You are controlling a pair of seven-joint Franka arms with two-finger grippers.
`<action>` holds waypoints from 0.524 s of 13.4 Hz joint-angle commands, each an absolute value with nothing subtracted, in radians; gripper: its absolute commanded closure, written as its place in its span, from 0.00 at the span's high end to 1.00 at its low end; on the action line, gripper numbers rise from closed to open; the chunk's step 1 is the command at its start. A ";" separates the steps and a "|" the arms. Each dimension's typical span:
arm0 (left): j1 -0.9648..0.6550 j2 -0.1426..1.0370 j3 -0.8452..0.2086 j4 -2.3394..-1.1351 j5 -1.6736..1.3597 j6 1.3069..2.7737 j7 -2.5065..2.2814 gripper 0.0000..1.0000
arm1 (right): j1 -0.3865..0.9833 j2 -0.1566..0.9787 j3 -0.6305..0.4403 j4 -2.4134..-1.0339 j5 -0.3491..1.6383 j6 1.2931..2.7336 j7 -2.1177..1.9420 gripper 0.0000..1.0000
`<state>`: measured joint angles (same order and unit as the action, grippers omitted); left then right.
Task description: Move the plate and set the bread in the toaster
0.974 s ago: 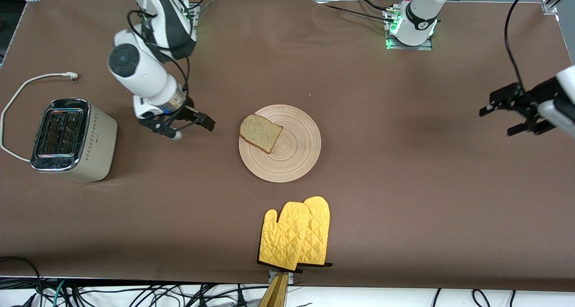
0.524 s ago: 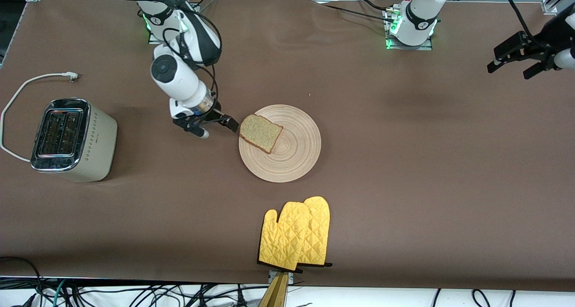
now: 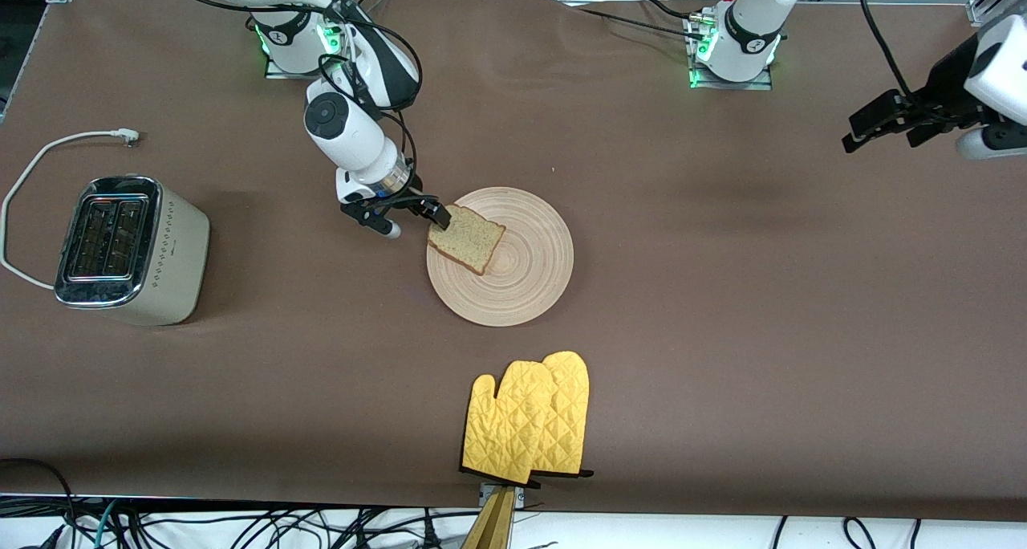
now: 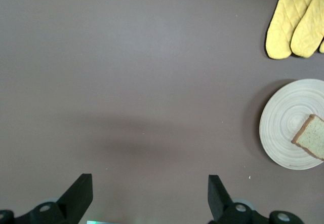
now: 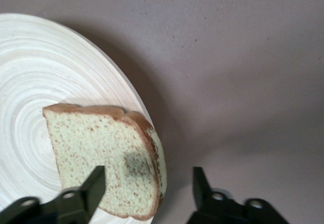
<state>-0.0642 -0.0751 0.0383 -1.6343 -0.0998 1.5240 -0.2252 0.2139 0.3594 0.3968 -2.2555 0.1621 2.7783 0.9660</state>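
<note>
Right gripper now at the rim of the plate, moved in from above the table beside the toaster; fingers parted astride the overhanging edge of the bread, not yet clamped. Bread and plate unmoved mid-table, yellow oven mitts nearer the camera. Left gripper wide open, empty, raised over its end of the table, shifted since earlier.

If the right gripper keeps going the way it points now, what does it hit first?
Probably the bread: the right gripper straddles the slice's overhanging edge at the wooden plate's rim, jaws still apart. Depth is unclear.
</note>
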 commanded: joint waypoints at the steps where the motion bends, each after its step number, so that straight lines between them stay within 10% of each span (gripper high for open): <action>1: -0.080 -0.055 0.060 -1.585 -0.069 1.488 -0.238 1.00 | 0.209 0.376 0.408 -2.269 0.178 2.822 0.966 0.59; 7: -0.080 -0.052 0.025 -1.589 -0.040 1.440 -0.241 1.00 | 0.209 0.377 0.410 -2.266 0.178 2.826 0.954 0.00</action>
<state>-0.0695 -0.0535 0.0317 -1.6173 -0.0870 1.4690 -0.2278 0.2137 0.3880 0.3998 -2.2551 0.1621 2.8150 0.9655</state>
